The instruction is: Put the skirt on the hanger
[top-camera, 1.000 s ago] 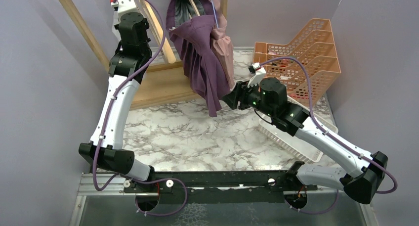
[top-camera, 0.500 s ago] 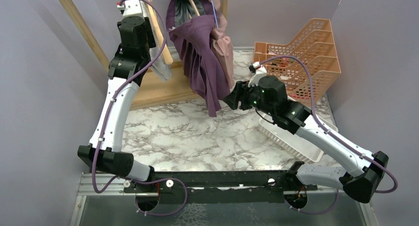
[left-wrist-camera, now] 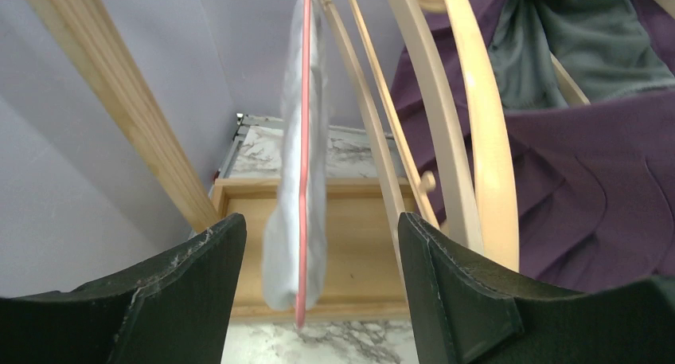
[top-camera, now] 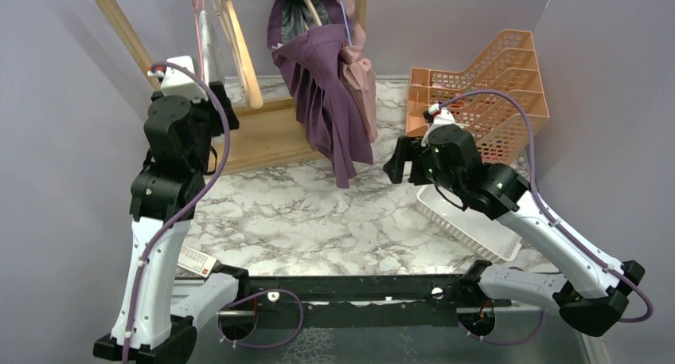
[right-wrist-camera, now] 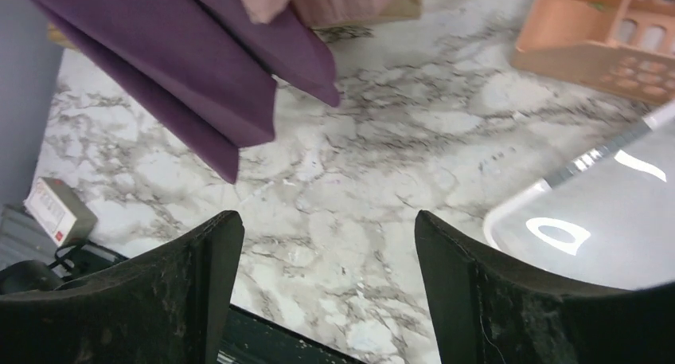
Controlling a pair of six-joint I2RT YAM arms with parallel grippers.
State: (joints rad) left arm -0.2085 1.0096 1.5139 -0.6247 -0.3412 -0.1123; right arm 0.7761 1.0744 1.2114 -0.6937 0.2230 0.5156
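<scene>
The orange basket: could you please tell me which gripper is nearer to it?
Right. The right gripper hovers just left of the orange basket, close to its near corner; the left gripper is far across the table, facing the wooden rack.

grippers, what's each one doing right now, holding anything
left gripper: open, holding nothing
right gripper: open, holding nothing
</scene>
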